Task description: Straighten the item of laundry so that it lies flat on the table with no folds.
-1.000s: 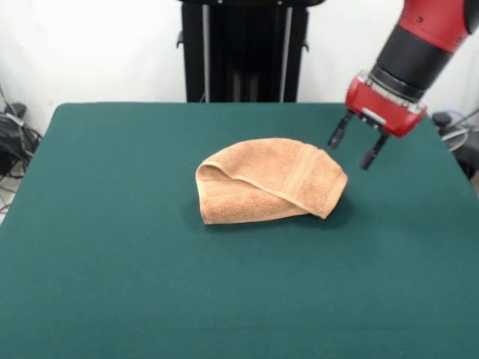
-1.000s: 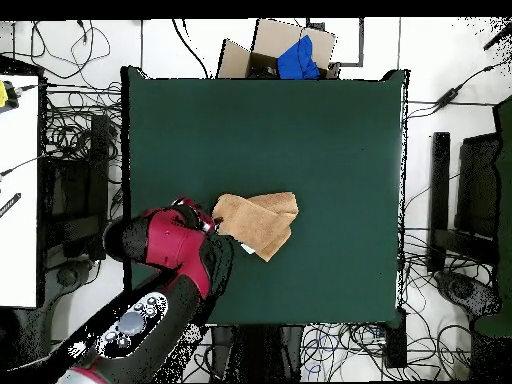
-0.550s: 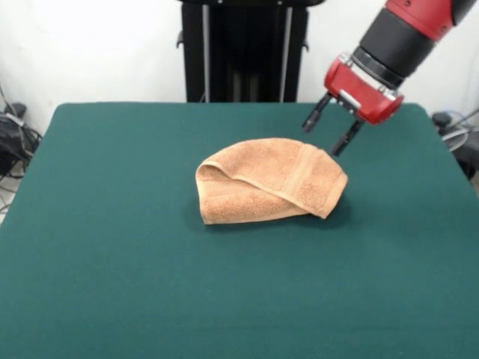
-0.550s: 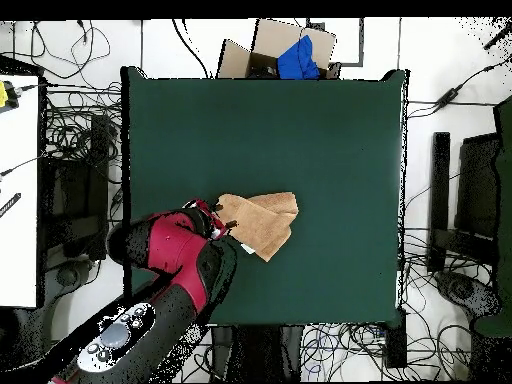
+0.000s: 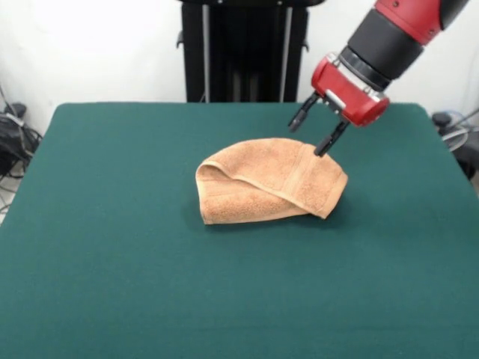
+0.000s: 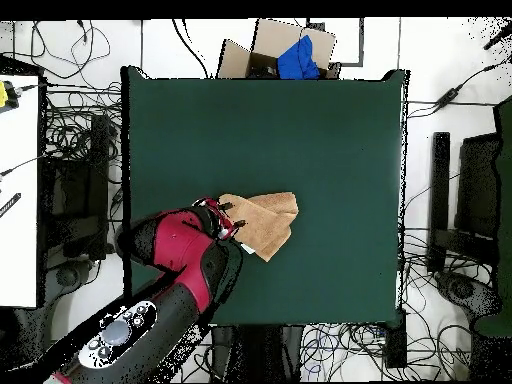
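The item of laundry [image 5: 269, 182], a light orange-tan terry towel, lies folded over itself near the middle of the green table [image 5: 112, 262], with a rolled fold at its left and a woven band across its right part. In the overhead view the towel [image 6: 265, 220] shows beside the arm. My gripper [image 5: 308, 136] hangs open well above the towel's far right edge, fingers [image 5: 324, 142] apart and holding nothing. Seen from overhead, the gripper [image 6: 231, 215] sits at the towel's left end.
A black stand [image 5: 243, 48] rises behind the table's far edge. In the overhead view a cardboard box with a blue item [image 6: 283, 55] sits past the table's top edge. Cables [image 6: 75, 130] lie on the floor around the table.
The gripper has moved left and slightly up in the front view, from beside the towel's right corner to above its far right edge. The towel has not moved.
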Robot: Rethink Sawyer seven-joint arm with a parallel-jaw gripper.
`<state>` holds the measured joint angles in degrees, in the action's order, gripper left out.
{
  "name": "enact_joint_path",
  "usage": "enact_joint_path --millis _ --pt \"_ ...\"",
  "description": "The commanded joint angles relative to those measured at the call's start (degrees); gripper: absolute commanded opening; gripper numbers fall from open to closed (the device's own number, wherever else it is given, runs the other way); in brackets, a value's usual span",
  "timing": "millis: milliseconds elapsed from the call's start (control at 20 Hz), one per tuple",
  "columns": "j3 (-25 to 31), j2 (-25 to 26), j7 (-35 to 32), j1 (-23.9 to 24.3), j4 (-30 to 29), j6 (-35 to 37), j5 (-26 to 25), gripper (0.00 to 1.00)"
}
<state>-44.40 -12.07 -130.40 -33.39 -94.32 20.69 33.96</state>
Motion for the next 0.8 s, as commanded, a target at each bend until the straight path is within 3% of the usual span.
enact_joint_path --millis 50,800 --pt "5.7 1.3 -16.2 1.5 2.3 1.1 3.9 1.0" --pt "10.9 -1.2 -11.5 2.8 1.6 -3.0 5.0 1.0"
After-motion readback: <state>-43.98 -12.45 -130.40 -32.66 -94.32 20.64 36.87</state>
